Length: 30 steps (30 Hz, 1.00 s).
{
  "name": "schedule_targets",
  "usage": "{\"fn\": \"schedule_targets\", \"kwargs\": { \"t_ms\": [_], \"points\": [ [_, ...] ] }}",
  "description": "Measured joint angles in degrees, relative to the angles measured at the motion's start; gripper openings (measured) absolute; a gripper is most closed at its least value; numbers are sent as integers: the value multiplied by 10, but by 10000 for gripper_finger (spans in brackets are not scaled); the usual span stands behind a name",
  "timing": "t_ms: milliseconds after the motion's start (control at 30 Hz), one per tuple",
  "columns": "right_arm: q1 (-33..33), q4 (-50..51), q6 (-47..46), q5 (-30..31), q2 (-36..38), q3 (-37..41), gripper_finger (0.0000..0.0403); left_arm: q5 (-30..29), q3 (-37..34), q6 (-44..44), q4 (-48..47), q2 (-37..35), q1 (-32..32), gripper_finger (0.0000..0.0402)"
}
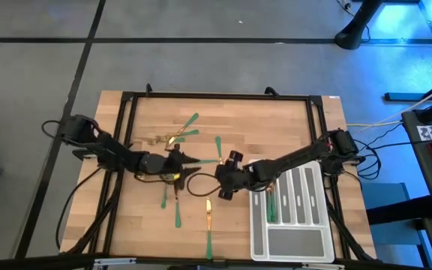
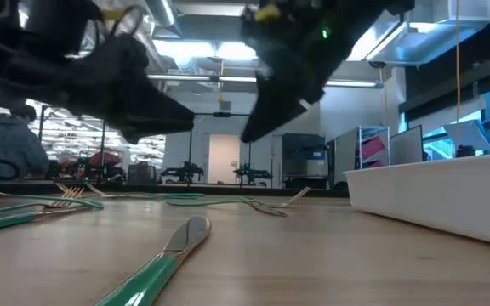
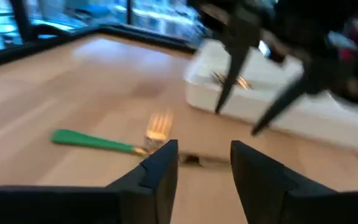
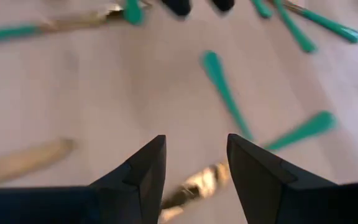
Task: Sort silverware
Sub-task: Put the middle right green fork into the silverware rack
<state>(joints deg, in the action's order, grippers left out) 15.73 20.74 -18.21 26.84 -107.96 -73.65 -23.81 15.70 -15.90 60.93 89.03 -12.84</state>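
We judge the sorting to be barely under way. The pale grey divided tray (image 1: 291, 244) at the table's right front holds at least one green-handled, gold-headed piece (image 1: 271, 204) in its second slot from the left, while most of the silverware (image 1: 188, 129) lies scattered across the light wooden table (image 1: 276, 120), between the arms and toward the far edge. A gold-bladed knife with a green handle (image 1: 208, 225) lies alone near the front. Our left gripper (image 3: 199, 163) hangs above the table, its fingers parted and empty, a fork (image 3: 114, 140) just ahead. Our right gripper (image 4: 192, 163), near the tray's left side, is spread and empty too.
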Motion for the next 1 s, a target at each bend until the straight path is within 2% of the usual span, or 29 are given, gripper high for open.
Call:
{"fn": "schedule_targets", "kwargs": {
  "t_ms": [300,433,567,667,833,900,1000],
  "points": [
    [0,88,11,165,0,23,172,5,29,24,-16,25,80,199],
    [-10,111,38,201,0,23,172,42,28,39,-24,25,109,209],
    [-25,113,97,263,0,22,172,96,27,78,-21,15,116,205],
    [-57,105,115,251,15,15,172,134,35,91,-54,-12,128,196],
    [-116,41,172,245,36,16,172,132,37,30,-172,-57,154,175],
    [-131,-12,191,219,36,14,172,133,38,19,-211,-64,150,167],
    [-140,-45,219,179,37,19,172,133,35,56,-270,-64,130,156]
  ]
}}
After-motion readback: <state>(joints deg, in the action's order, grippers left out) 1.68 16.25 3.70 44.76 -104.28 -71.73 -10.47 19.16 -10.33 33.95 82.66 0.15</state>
